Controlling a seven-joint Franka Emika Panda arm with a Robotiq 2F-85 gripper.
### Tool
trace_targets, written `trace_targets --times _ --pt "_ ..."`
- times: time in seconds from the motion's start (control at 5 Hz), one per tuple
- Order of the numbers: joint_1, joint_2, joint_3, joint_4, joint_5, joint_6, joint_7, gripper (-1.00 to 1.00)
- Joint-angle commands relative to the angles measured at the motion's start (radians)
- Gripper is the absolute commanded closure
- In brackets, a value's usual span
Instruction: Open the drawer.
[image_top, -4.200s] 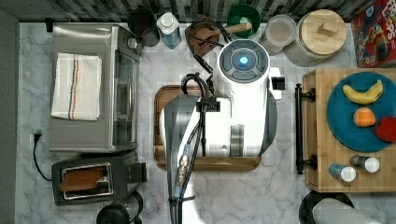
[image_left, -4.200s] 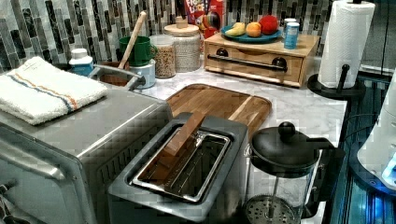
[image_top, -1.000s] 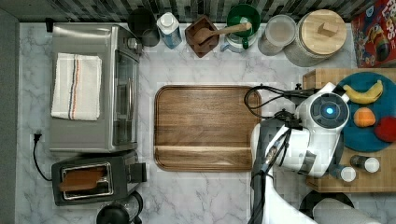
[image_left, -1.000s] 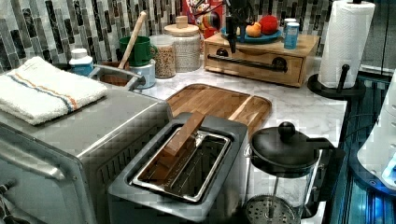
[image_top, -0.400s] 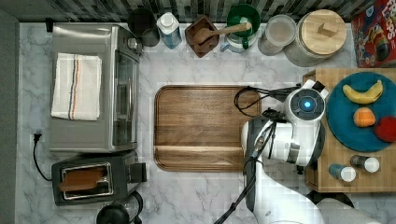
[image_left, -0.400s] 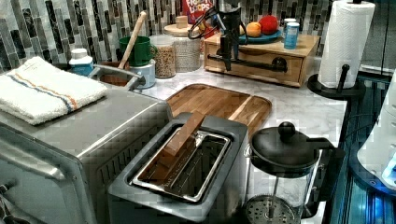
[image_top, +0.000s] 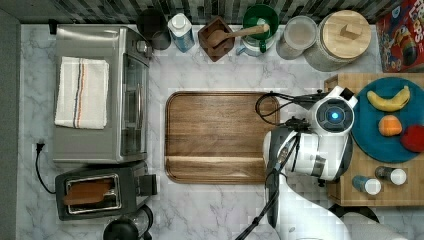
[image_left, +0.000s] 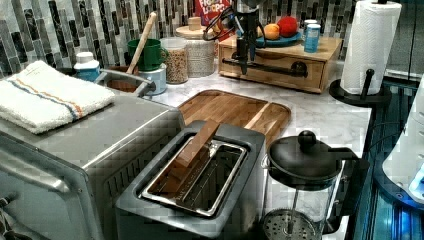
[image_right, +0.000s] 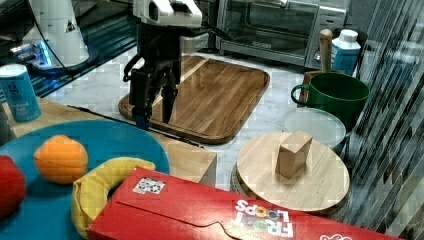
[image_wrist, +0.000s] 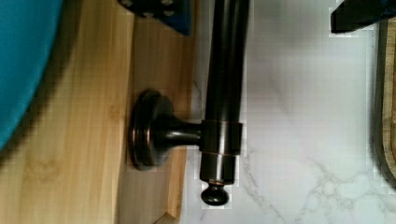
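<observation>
Marble counter carries the drawer; gripper fingers spread, straddling its black bar handle

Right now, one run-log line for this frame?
phase: approach | gripper: open, fingers straddling the bar handle, not closed | drawer: shut | obstructions: none seen at handle

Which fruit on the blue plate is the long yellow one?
The banana is the long yellow one, curved along the edge of the blue plate. The orange beside it is round, and the red fruit next to that is round too.
</observation>
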Motion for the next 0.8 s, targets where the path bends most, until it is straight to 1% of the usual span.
trace_targets --times 0.2,0.4,0.6,0.8 --pt "0.016 0.033 0.037 0.039 0.051 -0.039 -0.002 -1.0" --pt "0.017 0.059 0.046 0.036 0.075 -0.014 0.0 -1.0" --pt "0.04 0.016 0.056 0.0 0.074 -0.058 0.049 -1.0" --pt "0.075 -0.025 0.081 -0.02 0.097 -0.124 0.108 -1.0"
